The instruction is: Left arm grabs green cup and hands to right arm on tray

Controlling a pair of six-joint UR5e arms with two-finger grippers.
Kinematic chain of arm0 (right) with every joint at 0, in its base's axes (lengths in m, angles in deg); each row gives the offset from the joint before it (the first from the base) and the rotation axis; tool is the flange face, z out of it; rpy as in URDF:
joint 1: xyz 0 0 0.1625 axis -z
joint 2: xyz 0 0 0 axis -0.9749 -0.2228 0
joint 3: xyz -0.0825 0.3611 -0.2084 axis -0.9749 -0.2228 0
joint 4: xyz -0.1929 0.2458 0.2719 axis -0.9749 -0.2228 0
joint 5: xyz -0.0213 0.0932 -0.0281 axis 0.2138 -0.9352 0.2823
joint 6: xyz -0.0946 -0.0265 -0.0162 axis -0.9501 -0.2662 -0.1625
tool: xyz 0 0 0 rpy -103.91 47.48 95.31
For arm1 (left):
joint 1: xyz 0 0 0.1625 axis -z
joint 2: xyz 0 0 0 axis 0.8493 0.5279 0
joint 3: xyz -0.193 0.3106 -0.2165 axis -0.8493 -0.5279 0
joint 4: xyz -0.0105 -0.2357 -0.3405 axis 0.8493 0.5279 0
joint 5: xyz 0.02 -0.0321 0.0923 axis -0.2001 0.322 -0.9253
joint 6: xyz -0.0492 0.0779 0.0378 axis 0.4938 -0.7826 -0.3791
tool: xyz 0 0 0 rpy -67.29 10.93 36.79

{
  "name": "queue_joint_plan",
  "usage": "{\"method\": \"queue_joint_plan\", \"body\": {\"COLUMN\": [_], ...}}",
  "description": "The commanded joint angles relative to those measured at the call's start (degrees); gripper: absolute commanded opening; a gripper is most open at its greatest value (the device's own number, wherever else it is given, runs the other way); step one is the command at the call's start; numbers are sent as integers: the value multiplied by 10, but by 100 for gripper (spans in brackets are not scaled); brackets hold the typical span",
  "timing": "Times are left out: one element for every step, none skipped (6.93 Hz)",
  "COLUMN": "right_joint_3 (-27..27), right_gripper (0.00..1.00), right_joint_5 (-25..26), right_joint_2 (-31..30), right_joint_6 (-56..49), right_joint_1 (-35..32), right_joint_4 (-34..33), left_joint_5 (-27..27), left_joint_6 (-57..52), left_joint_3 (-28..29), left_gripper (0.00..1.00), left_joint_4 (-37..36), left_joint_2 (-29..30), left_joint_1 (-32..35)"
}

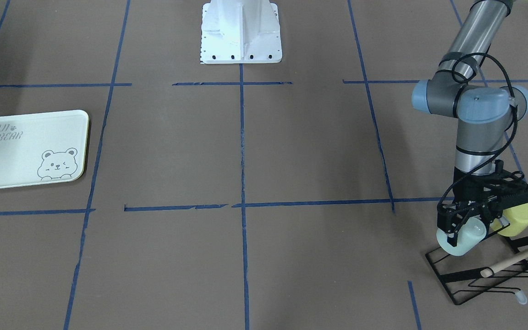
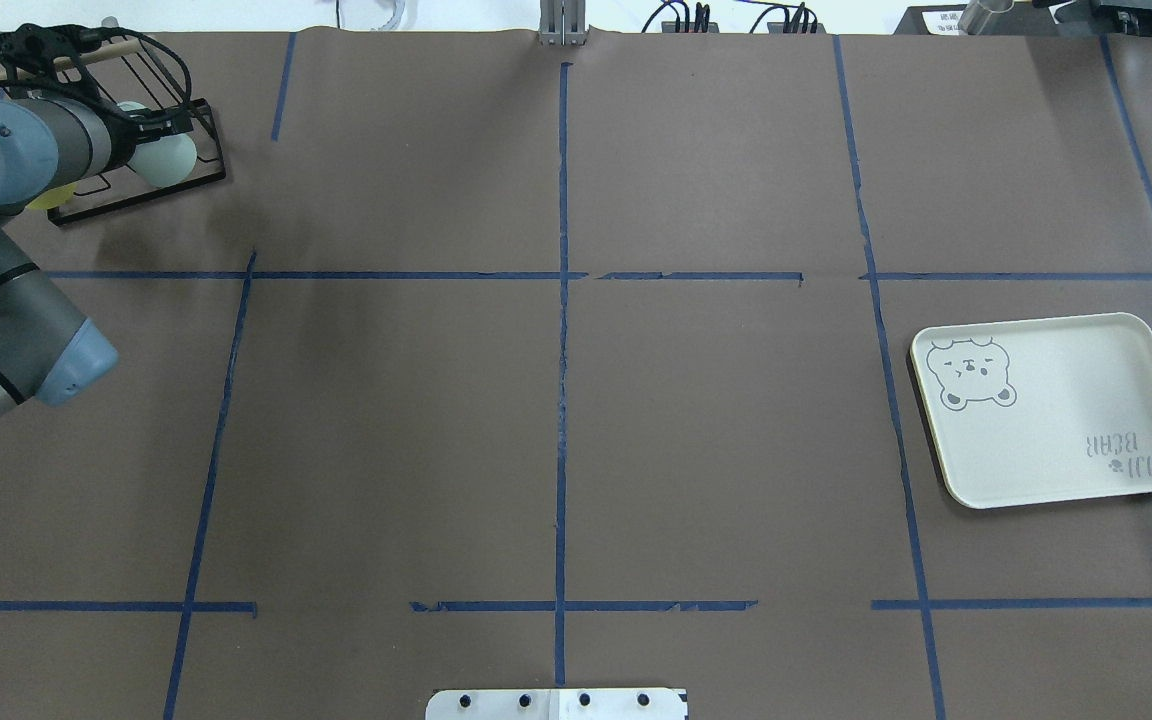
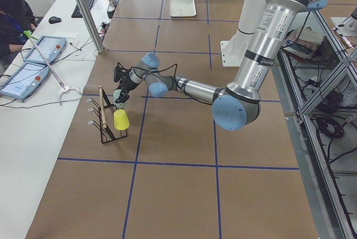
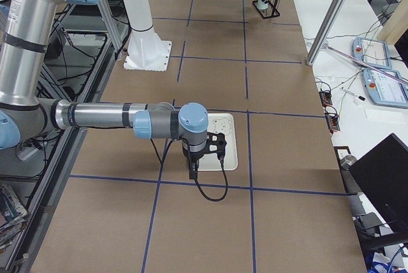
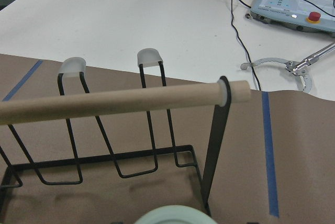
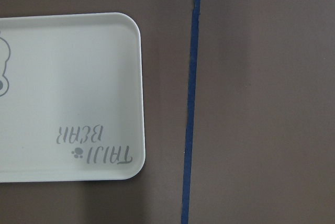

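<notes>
Green cup (image 1: 468, 242), the small pale mint-green handleless plastic tumbler, lies tipped on its side on a black wire rack (image 1: 461, 277) at the far corner of the brown paper-covered table (image 1: 291, 151) on my left side. It sits just beside a yellow-green plastic cup (image 1: 518, 220) of like size, which is on the same rack. A round pale wooden bar (image 1: 516, 259) runs across the top of the rack, just past both cups.

My left gripper (image 1: 472, 231), black with two fingers, is down at the rack with one finger on each side of the green cup, close against its wall. I cannot tell whether the fingers are pinching it or only bracketing it. My left wrist camera shows just the cup's pale round edge at the bottom of its view, with the wooden bar and wire hoops beyond.

The flat cream-green rectangular tray (image 1: 12, 156) with its grey bear drawing and lettering lies on the table on my right side, well apart from the cup and rack.

My right gripper (image 4: 193, 169) hangs pointing downward above the table at the tray's edge. My right wrist camera looks straight down on the tray's lettered corner and a blue tape line (image 6: 191, 103) beside it. It shows only in the side view, with its jaws wide open
</notes>
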Motion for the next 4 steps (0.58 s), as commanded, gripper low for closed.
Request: {"method": "queue_joint_plan", "body": {"right_joint_3": [0, 0, 0, 0], "right_gripper": [100, 100, 100, 100], "right_joint_5": [0, 0, 0, 0], "right_joint_2": [0, 0, 0, 0], "right_joint_6": [0, 0, 0, 0], "right_joint_1": [0, 0, 0, 0], "right_joint_4": [0, 0, 0, 0], "left_joint_5": [0, 0, 0, 0], "left_joint_6": [-2, -2, -1, -1], "left_joint_3": [0, 0, -1, -3], "left_gripper": [83, 83, 77, 61], "left_joint_4": [0, 0, 0, 0], "left_joint_2": [-2, -2, -1, 0], "left_joint_1": [0, 0, 0, 1]}}
